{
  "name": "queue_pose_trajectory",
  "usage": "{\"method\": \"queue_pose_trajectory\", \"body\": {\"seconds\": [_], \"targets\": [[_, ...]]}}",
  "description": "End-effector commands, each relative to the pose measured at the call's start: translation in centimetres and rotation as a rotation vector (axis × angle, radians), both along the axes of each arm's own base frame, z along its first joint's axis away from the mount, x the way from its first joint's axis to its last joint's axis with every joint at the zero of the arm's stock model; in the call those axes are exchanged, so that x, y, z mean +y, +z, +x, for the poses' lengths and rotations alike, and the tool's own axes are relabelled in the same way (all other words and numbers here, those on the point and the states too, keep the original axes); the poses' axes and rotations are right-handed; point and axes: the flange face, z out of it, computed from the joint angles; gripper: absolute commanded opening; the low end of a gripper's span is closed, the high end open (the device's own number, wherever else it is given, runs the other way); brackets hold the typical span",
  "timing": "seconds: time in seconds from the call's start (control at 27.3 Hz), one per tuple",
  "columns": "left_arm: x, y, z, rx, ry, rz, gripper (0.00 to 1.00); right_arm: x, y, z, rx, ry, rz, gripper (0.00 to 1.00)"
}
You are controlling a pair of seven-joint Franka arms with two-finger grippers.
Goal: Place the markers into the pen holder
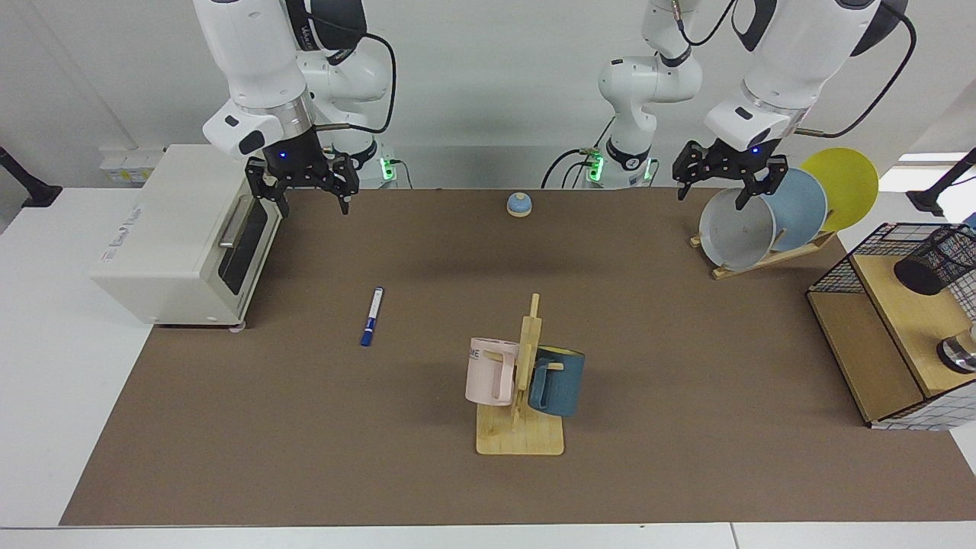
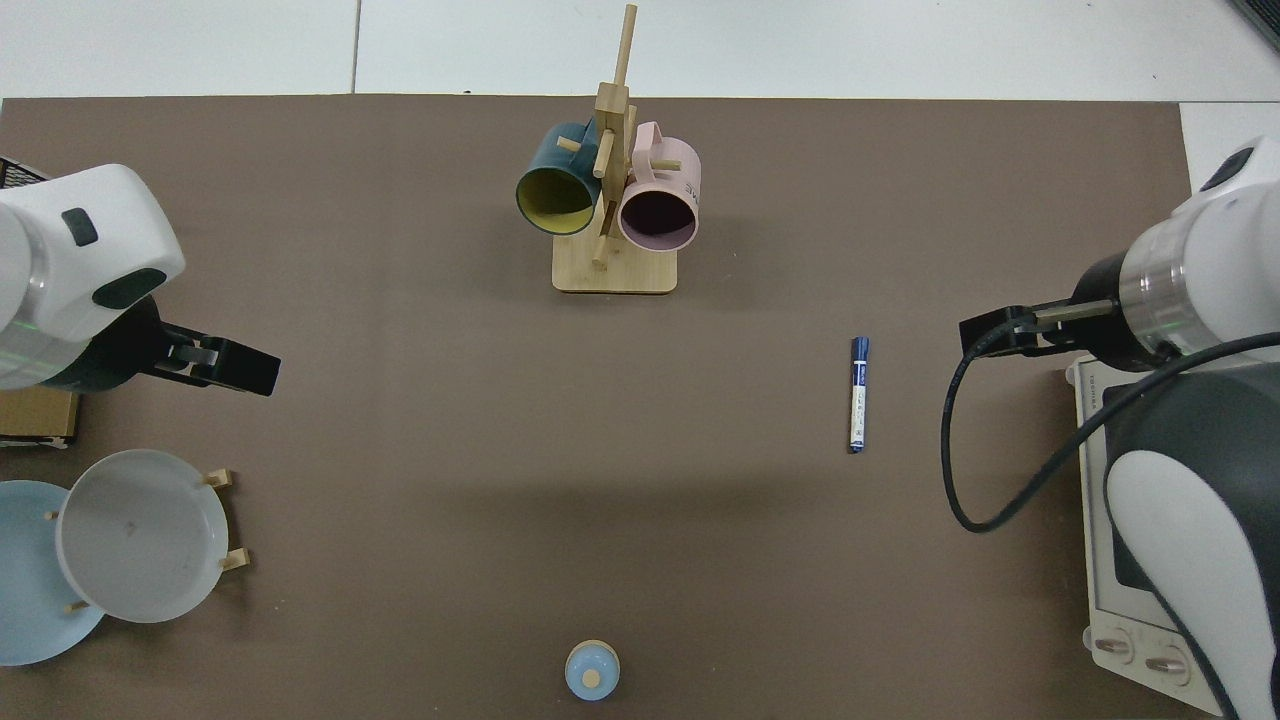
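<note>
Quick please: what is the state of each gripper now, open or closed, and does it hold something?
Left gripper: open, empty, raised above the plate rack.
Right gripper: open, empty, raised beside the toaster oven.

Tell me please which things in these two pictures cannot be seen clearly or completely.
- Pen holder: cut off by the facing view's right edge; outside the top view.
- Wire rack: partly cut off by the same edge.
- Marker: its label print is too small to read in either view.
- Left gripper: partly hidden under its own arm in the top view.
- Right gripper: likewise partly hidden in the top view.
- Toaster oven: mostly covered by the arm in the top view.
</note>
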Motion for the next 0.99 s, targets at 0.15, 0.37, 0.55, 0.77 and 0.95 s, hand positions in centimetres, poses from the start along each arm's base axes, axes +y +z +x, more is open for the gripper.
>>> {"method": "queue_pose_trajectory", "body": {"seconds": [0.15, 0.37, 0.55, 0.77, 0.95], "targets": [[0.2, 0.4, 0.0, 0.006, -0.005, 0.012, 1.00, 0.0, 0.3, -0.1, 0.008, 0.019, 0.009, 1.00], [0.0, 0.4, 0.0, 0.008, -0.007, 0.010, 1.00, 0.1, 0.3, -0.2, 0.008, 0.020, 0.009, 1.00], [0.3, 0.4, -0.1, 0.010, -0.004, 0.010, 1.00, 0.6, 0.3, -0.3, 0.009, 0.031, 0.008, 1.00], [0.7, 0.4, -0.1, 0.014, -0.002, 0.010, 1.00, 0.3, 0.0, -0.8, 0.025, 0.032, -0.001, 1.00], [1.1, 0.3, -0.1, 0.025, 0.002, 0.012, 1.00, 0.2, -0.2, -1.4, 0.019, 0.021, -0.005, 1.00]]}}
